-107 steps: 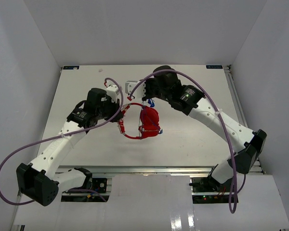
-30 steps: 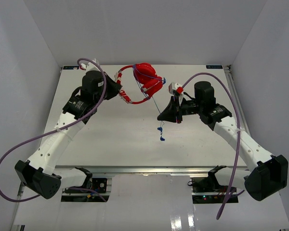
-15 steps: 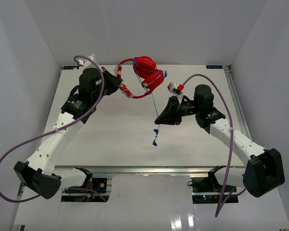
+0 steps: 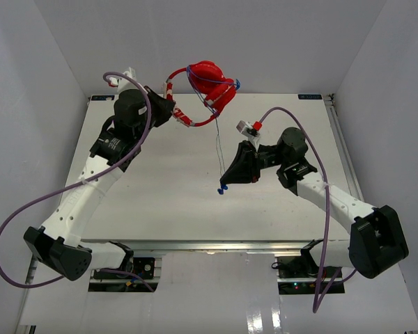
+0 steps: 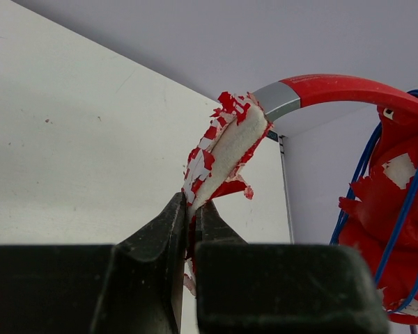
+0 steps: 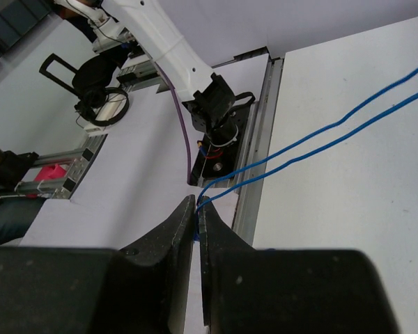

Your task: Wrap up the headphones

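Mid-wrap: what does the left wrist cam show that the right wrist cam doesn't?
Left wrist only: the left tool shut on the peeling headband, and the red cup with cable loops wound over it. Right wrist only: the right tool pinching the cable, two strands running from it up and to the right over the table, plus the rail at the table's edge. Both: blue cable and white table.

Headphones [image 4: 209, 87] above table [image 4: 160, 202] (far edge)
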Motion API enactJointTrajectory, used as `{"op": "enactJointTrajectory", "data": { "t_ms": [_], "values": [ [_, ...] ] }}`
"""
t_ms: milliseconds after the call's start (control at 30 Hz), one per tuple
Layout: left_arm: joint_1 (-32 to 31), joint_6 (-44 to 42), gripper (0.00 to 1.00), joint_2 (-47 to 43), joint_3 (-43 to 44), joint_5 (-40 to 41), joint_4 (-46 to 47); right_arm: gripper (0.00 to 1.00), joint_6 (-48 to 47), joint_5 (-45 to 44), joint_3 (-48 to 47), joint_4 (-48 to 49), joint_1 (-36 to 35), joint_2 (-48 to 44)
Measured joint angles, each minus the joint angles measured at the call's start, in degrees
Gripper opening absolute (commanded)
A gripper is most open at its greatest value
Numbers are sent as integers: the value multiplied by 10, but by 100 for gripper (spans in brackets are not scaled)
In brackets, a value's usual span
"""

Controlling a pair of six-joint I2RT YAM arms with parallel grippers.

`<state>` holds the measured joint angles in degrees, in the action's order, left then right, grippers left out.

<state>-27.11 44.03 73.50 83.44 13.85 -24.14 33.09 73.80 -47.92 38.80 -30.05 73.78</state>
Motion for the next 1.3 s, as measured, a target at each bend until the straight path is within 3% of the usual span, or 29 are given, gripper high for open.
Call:
{"op": "enactJointTrajectory", "data": {
  "t_ms": [300, 800, 1000, 1300],
  "values": [
    [0, -5, 0, 18, 2, 8, 0, 8, 11, -2, 11, 13, -5, 0],
    [1, -61, 0, 33, -60, 27, -16, 8, -303, -123, -155, -394, -5, -9],
    [0, -98, 0, 56, -105, -5, -39, 8, -355, -172, -188, -451, -5, 9],
    [-30, -144, 0, 129, -107, -81, -60, 8, -367, -205, -191, -479, -5, 74]
  ]
}}
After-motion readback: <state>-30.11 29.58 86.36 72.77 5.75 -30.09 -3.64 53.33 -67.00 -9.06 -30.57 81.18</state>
